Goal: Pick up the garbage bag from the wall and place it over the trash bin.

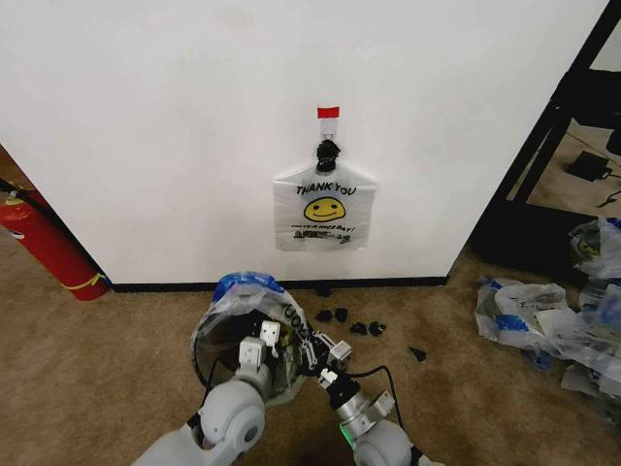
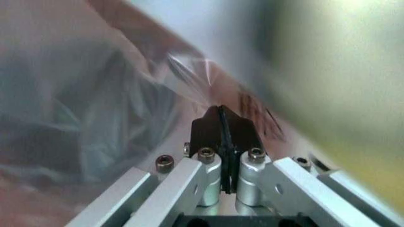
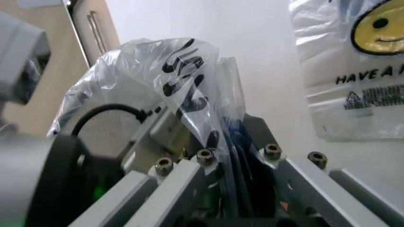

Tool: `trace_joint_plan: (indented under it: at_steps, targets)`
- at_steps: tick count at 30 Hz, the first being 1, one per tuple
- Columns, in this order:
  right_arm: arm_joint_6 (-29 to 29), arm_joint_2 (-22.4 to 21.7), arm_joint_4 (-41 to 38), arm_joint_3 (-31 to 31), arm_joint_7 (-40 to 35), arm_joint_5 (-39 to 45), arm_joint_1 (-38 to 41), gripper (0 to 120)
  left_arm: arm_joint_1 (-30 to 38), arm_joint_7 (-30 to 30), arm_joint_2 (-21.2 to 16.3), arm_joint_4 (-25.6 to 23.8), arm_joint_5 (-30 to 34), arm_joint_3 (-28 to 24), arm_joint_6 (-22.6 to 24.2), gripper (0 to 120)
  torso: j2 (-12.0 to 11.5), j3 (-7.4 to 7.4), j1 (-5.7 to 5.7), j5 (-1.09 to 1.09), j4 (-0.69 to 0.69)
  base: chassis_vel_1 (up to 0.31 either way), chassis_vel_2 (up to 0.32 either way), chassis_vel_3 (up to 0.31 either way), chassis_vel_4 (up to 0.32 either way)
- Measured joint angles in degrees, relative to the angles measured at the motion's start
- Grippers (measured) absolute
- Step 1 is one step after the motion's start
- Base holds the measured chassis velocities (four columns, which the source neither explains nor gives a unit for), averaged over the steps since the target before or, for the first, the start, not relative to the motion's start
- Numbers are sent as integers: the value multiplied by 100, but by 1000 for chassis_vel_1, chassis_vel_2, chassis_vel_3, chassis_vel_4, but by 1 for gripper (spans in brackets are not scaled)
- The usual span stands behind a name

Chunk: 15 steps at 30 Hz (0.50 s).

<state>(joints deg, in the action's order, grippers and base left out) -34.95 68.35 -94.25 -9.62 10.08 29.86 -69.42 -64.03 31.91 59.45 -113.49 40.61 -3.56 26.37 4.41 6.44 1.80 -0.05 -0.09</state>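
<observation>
Below the wall hook, on the carpet: the trash bin (image 1: 247, 340) stands with a garbage bag (image 1: 225, 309) draped over its rim, blue patch at the far edge, just in front of the baseboard.
Bag on the bin: thin clear plastic with black print; in the right wrist view it (image 3: 165, 80) billows above the fingers, with the left arm's grey casing at the side.
Left gripper (image 1: 262, 340): at the bin's mouth, on the side away from the wall; in its wrist view the black pads (image 2: 222, 126) are pressed together, with the plastic film (image 2: 94, 109) just beyond them; whether film is caught between them cannot be told.
Right gripper (image 1: 325, 361): beside the bin, on the side nearer the scattered black bits; its jaws are clamped on a fold of the bag (image 3: 221, 142).
Wall (image 1: 175, 126): white, with a red tape strip (image 1: 329, 113) above a black hook (image 1: 329, 150).
Second bag (image 1: 323, 206): hangs flat from the hook, "THANK YOU" and a yellow smiley facing out, above and to the right of the bin and well apart from it; it is also in the right wrist view (image 3: 353, 61).
Black fragments (image 1: 351, 322): on the carpet to the right of the bin.
Fire extinguisher (image 1: 49, 248): leans at the wall's corner, far from the bin.
Pile of bags (image 1: 553, 320): lies on the carpet, well apart from the bin on its other side.
</observation>
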Motion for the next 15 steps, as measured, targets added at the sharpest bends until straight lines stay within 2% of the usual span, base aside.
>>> trace_joint_plan:
  at_steps: [7, 15]
  targets:
    - [-12, -11, 35, 58, -79, 77, 42, 1, -228, -16, -225, -3, 37, 241, -54, 0, 0, 0, 0, -1, 3, 0, 0, 0, 0]
    - [61, 135, 184, -12, -258, 258, 186, 1, -615, -285, -238, -417, -54, 0, -54, 0, 0, 0, 0, 0, 2, 0, 0, 0, 0]
